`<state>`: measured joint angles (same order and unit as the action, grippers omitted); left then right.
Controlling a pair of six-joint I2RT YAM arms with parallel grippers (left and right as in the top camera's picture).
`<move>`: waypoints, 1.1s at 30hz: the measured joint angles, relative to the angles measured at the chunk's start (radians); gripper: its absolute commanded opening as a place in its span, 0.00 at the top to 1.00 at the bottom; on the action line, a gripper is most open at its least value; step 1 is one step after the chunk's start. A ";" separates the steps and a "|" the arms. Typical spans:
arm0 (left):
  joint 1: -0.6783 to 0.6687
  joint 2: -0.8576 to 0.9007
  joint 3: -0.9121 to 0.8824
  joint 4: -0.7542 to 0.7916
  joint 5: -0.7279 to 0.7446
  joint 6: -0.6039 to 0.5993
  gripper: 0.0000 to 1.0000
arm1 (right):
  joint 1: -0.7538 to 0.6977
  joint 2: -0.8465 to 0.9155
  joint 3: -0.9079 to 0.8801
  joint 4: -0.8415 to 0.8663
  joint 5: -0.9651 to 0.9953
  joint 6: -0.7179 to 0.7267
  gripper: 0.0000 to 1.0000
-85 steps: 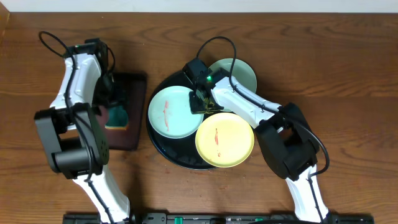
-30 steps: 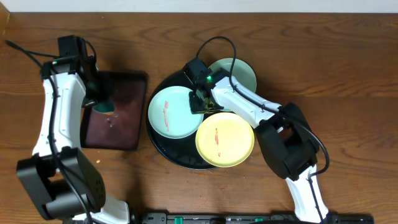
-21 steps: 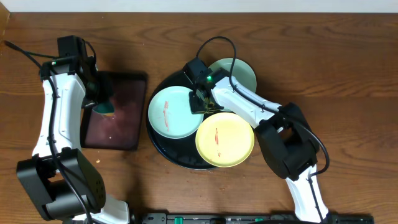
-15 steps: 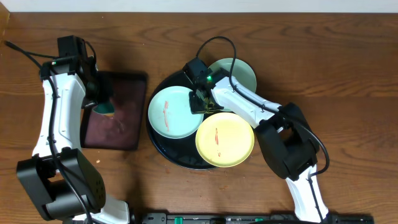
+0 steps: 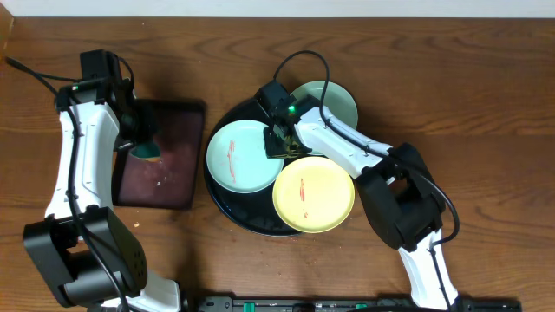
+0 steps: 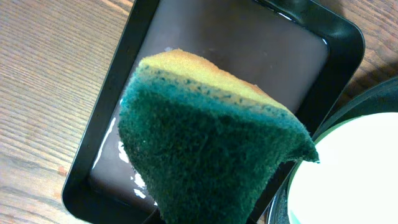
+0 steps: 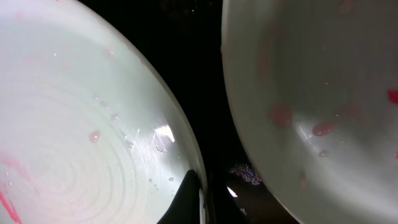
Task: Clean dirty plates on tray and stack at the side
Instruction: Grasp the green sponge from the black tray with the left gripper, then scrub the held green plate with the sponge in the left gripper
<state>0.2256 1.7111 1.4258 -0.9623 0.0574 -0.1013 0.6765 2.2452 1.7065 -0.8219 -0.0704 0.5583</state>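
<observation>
Nearest, lower centre: yellow plate [image 5: 313, 194], red smear, on black tray [image 5: 227, 206]. Centre: left mint plate [image 5: 236, 156], smeared, same tray; right gripper [image 5: 279, 140], jaws pinching its right rim. Left of frame: left gripper [image 5: 137, 139] clamped on green-yellow sponge [image 6: 211, 143] above brown tray [image 5: 173, 165]. Farthest, upper centre: rear mint plate [image 5: 336, 100], overlapping the black tray's rim.

We find three plates [image 5: 238, 156] on the round tray [image 5: 238, 213] at frame centre (closely clustered); left of it, a rectangular tray [image 5: 173, 169], a sponge [image 5: 146, 152] over it.
</observation>
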 measured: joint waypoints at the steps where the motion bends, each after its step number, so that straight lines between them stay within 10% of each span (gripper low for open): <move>1: 0.000 0.000 0.000 0.000 0.000 0.000 0.92 | 0.000 0.000 0.000 0.000 0.000 0.000 0.99; 33: -0.410 0.346 0.000 0.076 0.087 -0.214 0.93 | 0.000 0.000 0.000 0.000 0.000 0.000 0.99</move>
<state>-0.1848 2.0567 1.4258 -0.8867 0.1444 -0.3153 0.6762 2.2452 1.7065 -0.8219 -0.0708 0.5583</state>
